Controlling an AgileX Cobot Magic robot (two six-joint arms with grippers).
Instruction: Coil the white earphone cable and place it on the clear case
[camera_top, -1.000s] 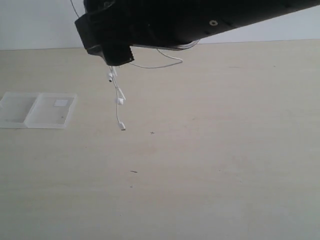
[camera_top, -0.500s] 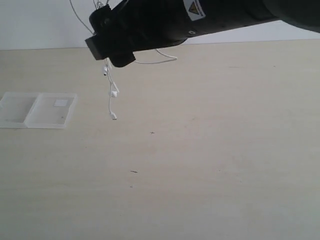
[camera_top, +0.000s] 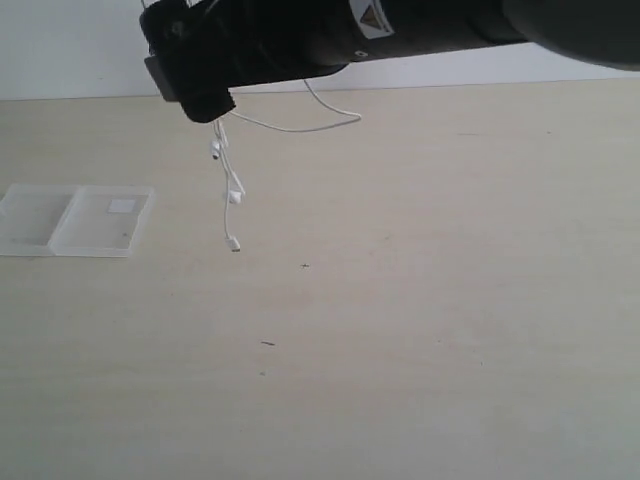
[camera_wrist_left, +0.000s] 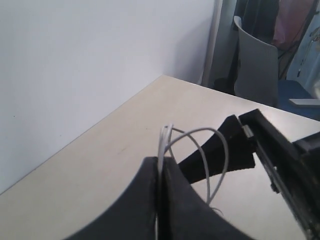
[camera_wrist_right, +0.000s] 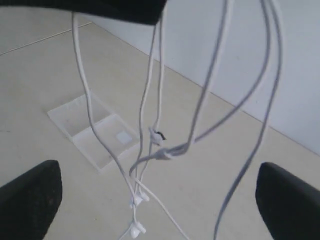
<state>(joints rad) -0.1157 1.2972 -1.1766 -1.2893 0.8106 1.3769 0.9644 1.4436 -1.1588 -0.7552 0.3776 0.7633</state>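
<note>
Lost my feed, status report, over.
Left pincer shut on cable, right pincer open. Cable dangling, not on case. No obstacle seen.

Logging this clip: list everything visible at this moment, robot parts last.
white earphone cable: one, white, hanging in the air above the table, not on the case
clear case: one, transparent, flat on the table, left of the exterior view
table: one, beige
wall: white, behind the table
chair: one, grey, beyond the table
left gripper: black, shut on the cable
right gripper: black, open, cable strands hanging before it
arm: black, across the top of the exterior view
</note>
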